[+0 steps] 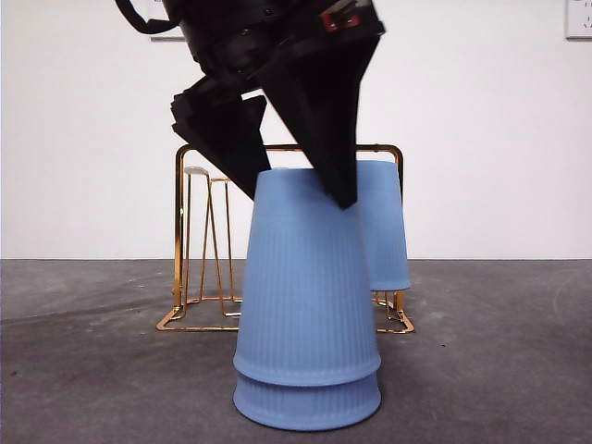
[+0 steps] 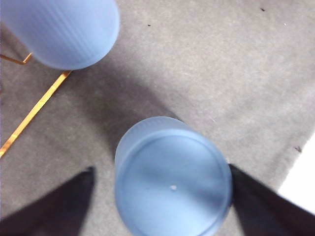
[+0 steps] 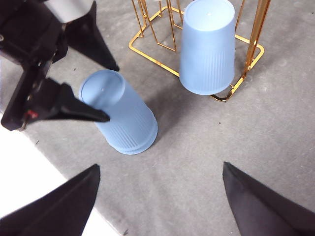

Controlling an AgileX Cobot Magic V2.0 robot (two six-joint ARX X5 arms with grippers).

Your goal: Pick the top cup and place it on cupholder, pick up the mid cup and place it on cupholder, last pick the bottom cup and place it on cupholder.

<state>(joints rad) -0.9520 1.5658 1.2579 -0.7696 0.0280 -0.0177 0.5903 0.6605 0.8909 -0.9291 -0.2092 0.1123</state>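
With our left gripper (image 1: 301, 190) jaws spread wide around the two-cup stack (image 1: 307, 305) on the table before the cupholder (image 1: 180, 231), we figure squeezing could drag both nested cups up together.

Upturned blue cup (image 2: 172, 179) between spread left gripper (image 2: 170, 196) fingers (image 2: 64, 206).

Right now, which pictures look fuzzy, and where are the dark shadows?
Left wrist view: the stacked cups and left gripper look soft, a shadow beside them. Right wrist view: sharper, a shadow between stack and cupholder. Front view: crisp, the gripper very dark.
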